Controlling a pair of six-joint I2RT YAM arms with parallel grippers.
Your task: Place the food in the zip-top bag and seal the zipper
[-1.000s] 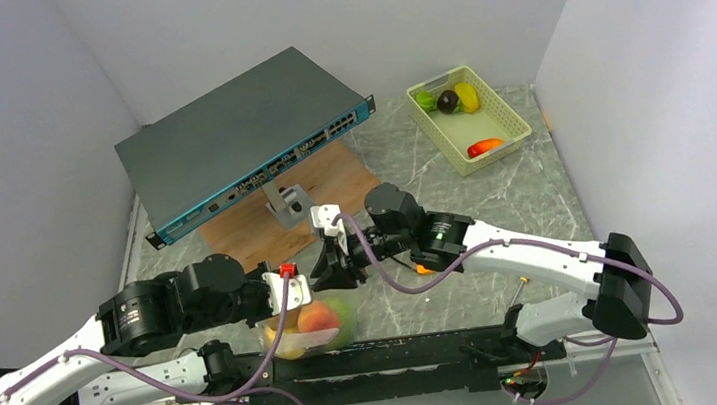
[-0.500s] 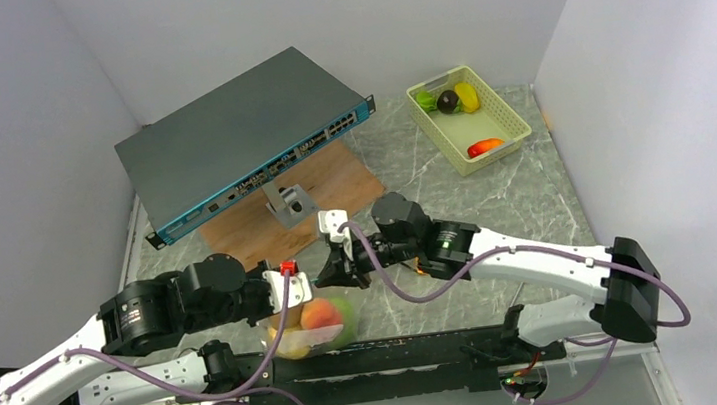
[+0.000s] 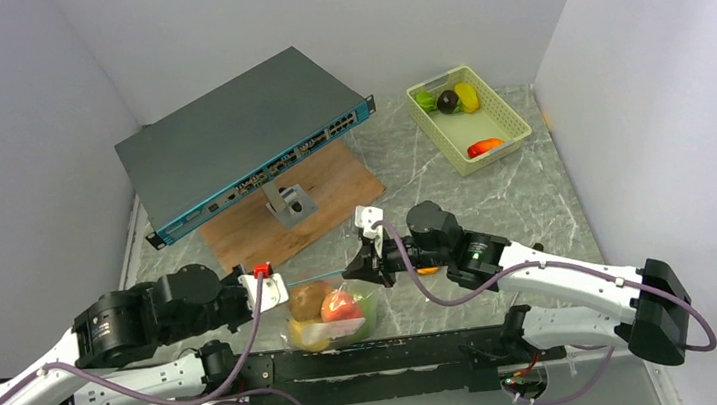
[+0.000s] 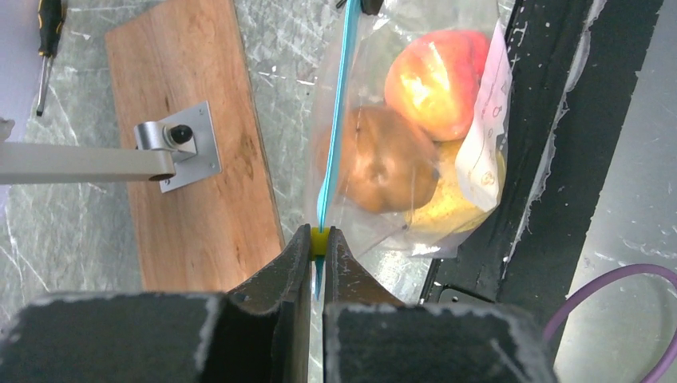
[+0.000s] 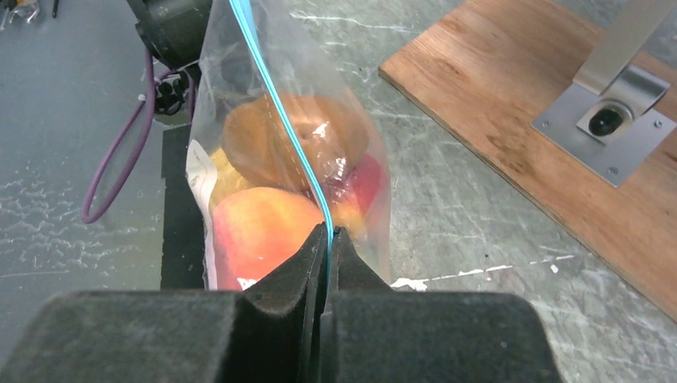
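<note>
Zipper [image 3: 327, 275] runs between the two grippers in the overhead view. The left gripper [image 3: 285, 291] is at one end and the right gripper [image 3: 352, 271] at the other, with the zip-top bag [image 3: 338, 317] below it by the table's [image 3: 535, 194] near edge.

Left wrist view: the jaws are pinched tight on the strip's end, and the food [image 4: 415, 120] sits inside the bag just ahead.

Right wrist view: the jaws are clamped on the teal strip, with fruit just beyond and to the left.
</note>
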